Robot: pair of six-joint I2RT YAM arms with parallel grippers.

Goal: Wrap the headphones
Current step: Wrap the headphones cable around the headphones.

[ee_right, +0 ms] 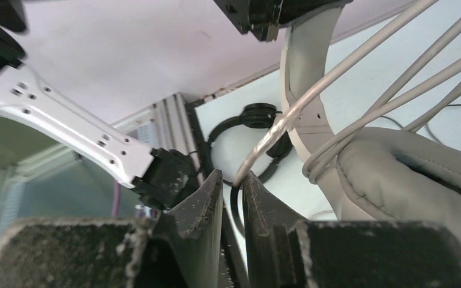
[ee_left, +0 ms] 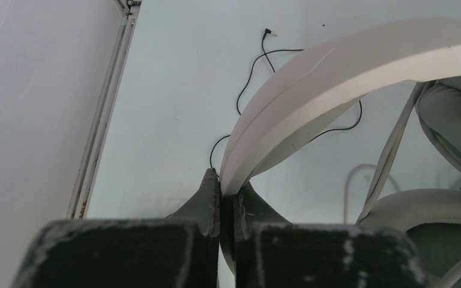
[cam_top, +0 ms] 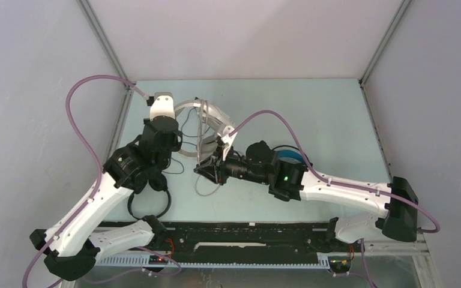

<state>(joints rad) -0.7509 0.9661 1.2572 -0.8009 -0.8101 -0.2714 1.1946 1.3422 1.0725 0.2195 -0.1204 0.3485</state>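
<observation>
Small black headphones (cam_top: 150,203): flat near the near-left corner of the tabletop (cam_top: 336,120), partly covered by the left arm (cam_top: 96,204). The right wrist view shows them again, beyond the white headband.
Thin black cable (ee_left: 258,66): loose curves on the bare tabletop toward the far-left corner, plug end lying free. Part of its run is hidden behind the headband.
Left hand (ee_left: 221,192): fingers pressed together on the edge of the white headband.
White-grey headphones (cam_top: 207,117): left of centre, toward the far edge, with the headband tilted up out of the left hand. Whether the ear cups rest on the tabletop cannot be told.
Grey cable (ee_right: 360,78): several strands cross the headband and a padded ear cushion. One strand runs down to the right hand, and a slack loop lies on the tabletop just beside it.
Right hand (ee_right: 231,180): fingers a narrow gap apart, the grey cable entering between the tips. Whether they pinch it cannot be told.
Black headphones with blue accents (cam_top: 289,154): near the tabletop's centre, mostly hidden behind the right arm (cam_top: 336,189); only a blue strip and dark edges show.
Views: the top external view hides the left fingertips under the wrist, so only the wrist views show that grip. Only the top external view shows the blue-accented pair.
</observation>
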